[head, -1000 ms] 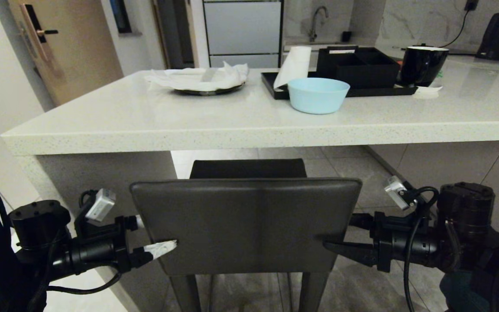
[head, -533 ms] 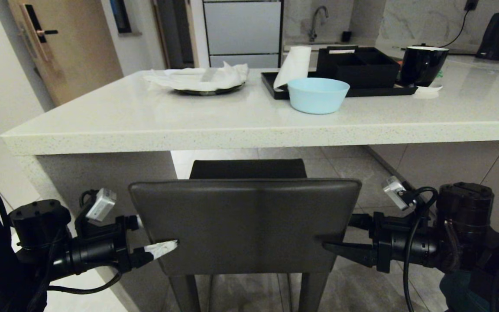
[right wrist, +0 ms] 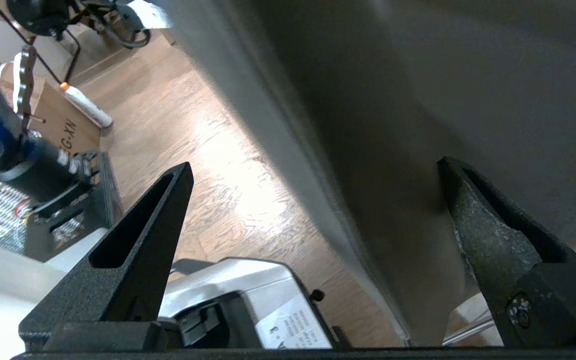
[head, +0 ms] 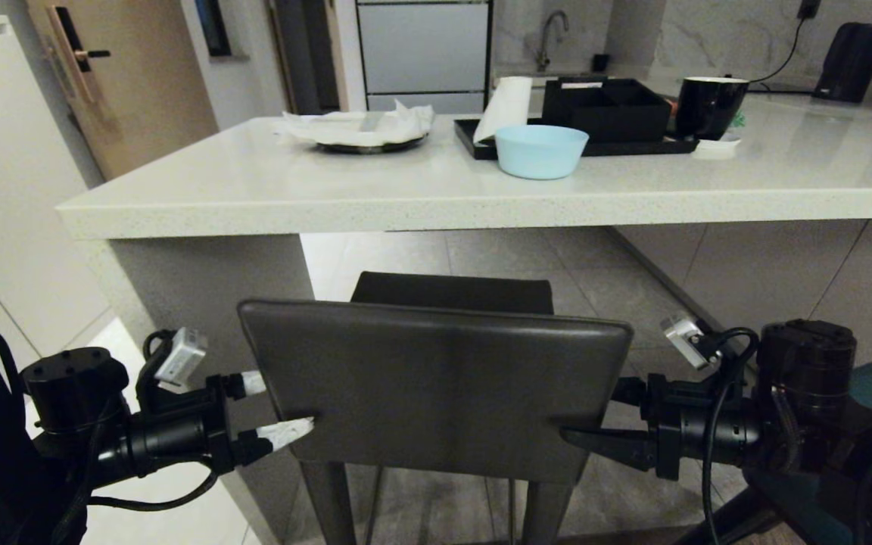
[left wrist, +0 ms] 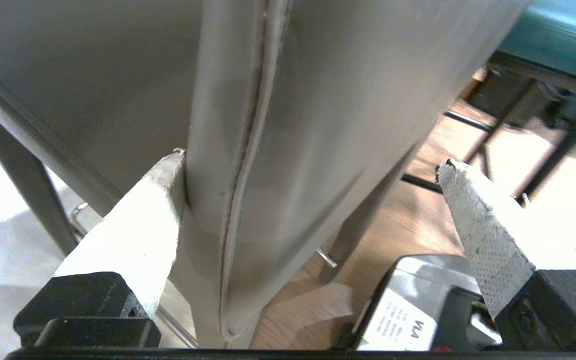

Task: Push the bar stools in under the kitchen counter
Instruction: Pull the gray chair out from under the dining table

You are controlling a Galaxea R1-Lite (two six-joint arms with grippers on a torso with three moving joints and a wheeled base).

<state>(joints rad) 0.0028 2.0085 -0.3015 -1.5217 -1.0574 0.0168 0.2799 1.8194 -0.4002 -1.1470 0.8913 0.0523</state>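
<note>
Grey stool (head: 436, 393): straight ahead of you, seat partly under the table (head: 421, 208).
Left gripper (head: 273, 409), right gripper (head: 595, 424): both spread wide, straddling the backrest's side edges.
Pull: backward.
</note>
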